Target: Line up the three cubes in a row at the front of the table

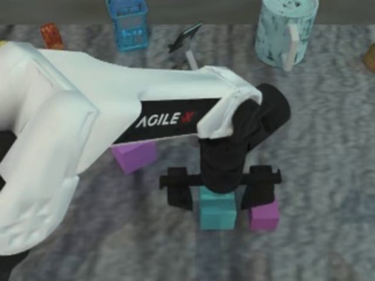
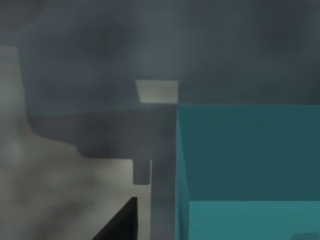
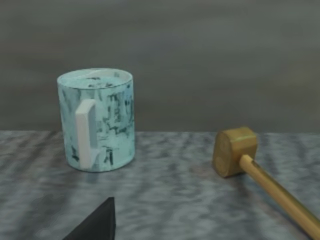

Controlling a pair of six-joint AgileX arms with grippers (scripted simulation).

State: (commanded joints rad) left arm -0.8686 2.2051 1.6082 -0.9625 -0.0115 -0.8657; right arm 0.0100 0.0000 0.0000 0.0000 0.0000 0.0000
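- The left gripper hangs low over the teal cube, its black body hiding the cube's far edge; whether the fingers clamp the cube or stand clear of it cannot be told.
- In the left wrist view the teal cube fills the lower right of the frame close up.
- Three cubes show: the teal one, a small magenta-purple cube just beside it on the right, and a light-purple cube to the left, well apart and half under the arm.
- The teal and magenta cubes sit square-on, running left to right near the front of the table; the light-purple one is slightly turned.
- The right arm is out of the top view; its wrist camera faces one mug and one wooden mallet.
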